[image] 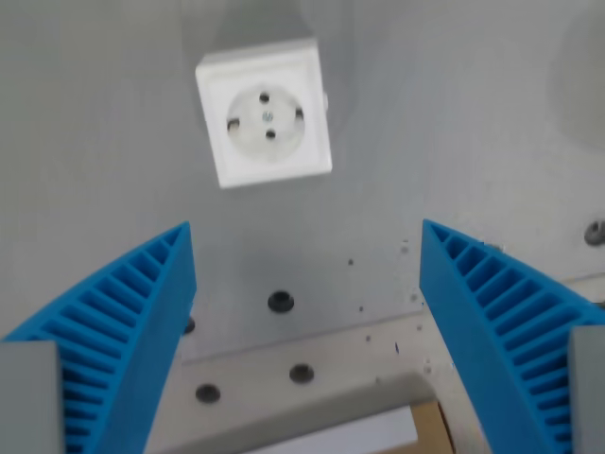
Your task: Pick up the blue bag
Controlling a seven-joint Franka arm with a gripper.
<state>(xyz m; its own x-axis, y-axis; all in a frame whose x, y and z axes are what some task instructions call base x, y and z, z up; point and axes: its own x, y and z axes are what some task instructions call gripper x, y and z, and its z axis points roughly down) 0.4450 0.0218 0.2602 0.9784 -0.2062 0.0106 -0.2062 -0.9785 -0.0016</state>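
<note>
you saw the gripper [307,236] fingers [142,303] spread wide and empty over the grey bench [454,113] facing a white socket [265,112], with the blue bag nowhere in view, so searching seemed necessary.

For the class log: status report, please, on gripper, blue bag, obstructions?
Gripper open, empty. Blue bag not in view. White socket on grey surface ahead.

The gripper [307,248] shows two bright blue fingers [132,322] with ribbed, slatted inner structure, each curved and tapering to a pointed tip, mounted on plain grey blocks at the base.
</note>
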